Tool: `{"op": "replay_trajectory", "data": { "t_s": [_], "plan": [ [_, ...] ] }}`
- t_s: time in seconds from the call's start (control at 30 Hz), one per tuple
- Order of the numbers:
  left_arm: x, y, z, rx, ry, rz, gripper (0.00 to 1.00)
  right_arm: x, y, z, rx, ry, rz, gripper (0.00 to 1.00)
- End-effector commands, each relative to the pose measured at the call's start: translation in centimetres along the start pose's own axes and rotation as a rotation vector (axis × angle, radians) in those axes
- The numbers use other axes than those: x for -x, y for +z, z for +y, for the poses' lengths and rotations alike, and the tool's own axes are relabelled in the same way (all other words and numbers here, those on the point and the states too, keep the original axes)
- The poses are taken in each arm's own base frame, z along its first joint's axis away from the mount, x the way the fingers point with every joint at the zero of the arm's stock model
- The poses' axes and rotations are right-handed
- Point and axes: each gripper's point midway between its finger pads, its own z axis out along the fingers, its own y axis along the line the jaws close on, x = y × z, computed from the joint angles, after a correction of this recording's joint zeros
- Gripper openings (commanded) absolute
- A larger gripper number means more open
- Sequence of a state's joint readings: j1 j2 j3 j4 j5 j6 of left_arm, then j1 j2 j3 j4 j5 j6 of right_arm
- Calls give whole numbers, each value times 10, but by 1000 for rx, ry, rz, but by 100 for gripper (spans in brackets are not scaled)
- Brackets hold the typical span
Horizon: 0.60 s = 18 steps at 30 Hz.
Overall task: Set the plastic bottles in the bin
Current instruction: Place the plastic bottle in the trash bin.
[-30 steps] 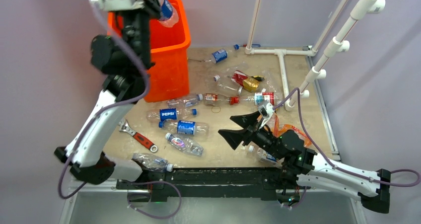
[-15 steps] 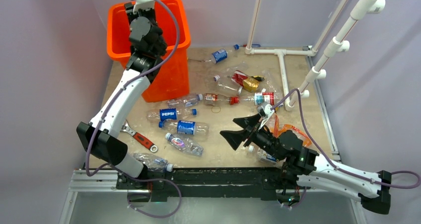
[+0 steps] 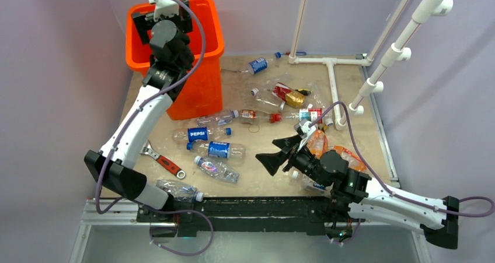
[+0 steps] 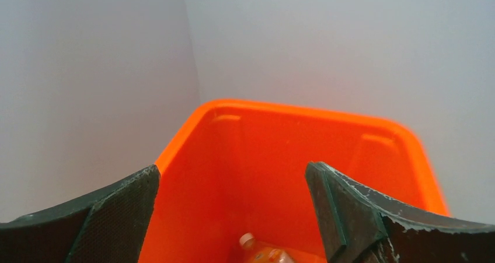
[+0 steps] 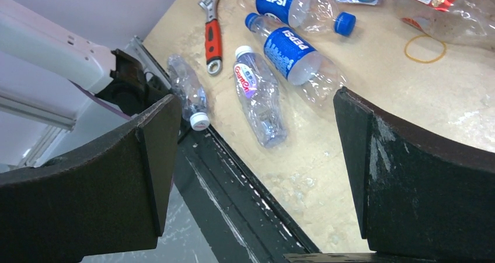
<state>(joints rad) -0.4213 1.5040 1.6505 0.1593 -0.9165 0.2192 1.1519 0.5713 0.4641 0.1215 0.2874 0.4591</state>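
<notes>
**Top view.** The bin (image 3: 201,82) stands at 11 o'clock on the surface (image 3: 265,184). The left claw (image 3: 162,23) hangs over its mouth, fingers spread and nothing between them. A second ago this claw was pressed on a blue-labelled bottle above the rim, and that bottle is no longer in its grip. Judgement: one delivery is complete and this arm is free to fetch again. The right claw (image 3: 269,149) sits at 5 o'clock, spread wide, empty and unchanged. About a dozen plastic bottles (image 3: 219,150) remain scattered from the centre toward 1 o'clock, so the task is far from finished. A wrench (image 3: 166,162) lies at 8 o'clock.

**Left wrist view.** The left claw (image 4: 233,210) is open above the bin's interior, its far rim (image 4: 303,112) at 12 o'clock. An orange-tinted bottle with a white cap (image 4: 271,255) shows at the bottom. The bottle just released is not visible here.

**Right wrist view.** The right claw (image 5: 257,158) is spread and holds nothing. Below it lie a Pepsi bottle (image 5: 295,53) at 12 o'clock and a pink-labelled bottle (image 5: 257,94) nearer. A crushed clear bottle (image 5: 187,91) lies at 10 o'clock. Any of these is a fair next pick.
</notes>
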Motion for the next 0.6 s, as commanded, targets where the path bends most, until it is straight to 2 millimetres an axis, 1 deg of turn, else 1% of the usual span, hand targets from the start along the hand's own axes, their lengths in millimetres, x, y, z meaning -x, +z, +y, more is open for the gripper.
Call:
{"op": "replay_trajectory", "data": {
  "t_s": [0.0, 0.07, 0.13, 0.2, 0.23, 0.27, 0.33, 0.4, 0.43, 0.47, 0.57],
  "plan": [
    [88, -28, 17, -92, -219, -84, 98, 21, 1, 2, -27, -23, -34, 99],
    [103, -46, 8, -167, -227, -83, 99, 22, 2, 1, -31, -28, -36, 99],
    [115, -67, -6, -265, -233, -73, 99, 22, 3, 1, -32, -32, -35, 99],
    [118, -89, -26, -415, -255, -34, 99, 21, 5, 1, -37, -45, -28, 99],
    [114, -101, -38, -503, -277, -1, 99, 20, 6, 0, -42, -54, -22, 99],
    [108, -113, -50, -596, -287, 32, 99, 18, 7, -1, -46, -64, -12, 99],
    [88, -141, -73, -782, -284, 102, 99, 13, 9, -3, -59, -77, 14, 99],
    [61, -171, -91, -940, -284, 187, 99, 7, 11, -6, -75, -86, 38, 99],
    [50, -189, -100, -1040, -287, 220, 99, 6, 12, -8, -90, -90, 45, 99],
    [37, -203, -105, -1103, -296, 259, 99, 3, 13, -13, -115, -89, 53, 99],
    [17, -249, -112, -1304, -343, 325, 99, -5, 15, -28, -203, -80, 78, 99]
  ]
}}
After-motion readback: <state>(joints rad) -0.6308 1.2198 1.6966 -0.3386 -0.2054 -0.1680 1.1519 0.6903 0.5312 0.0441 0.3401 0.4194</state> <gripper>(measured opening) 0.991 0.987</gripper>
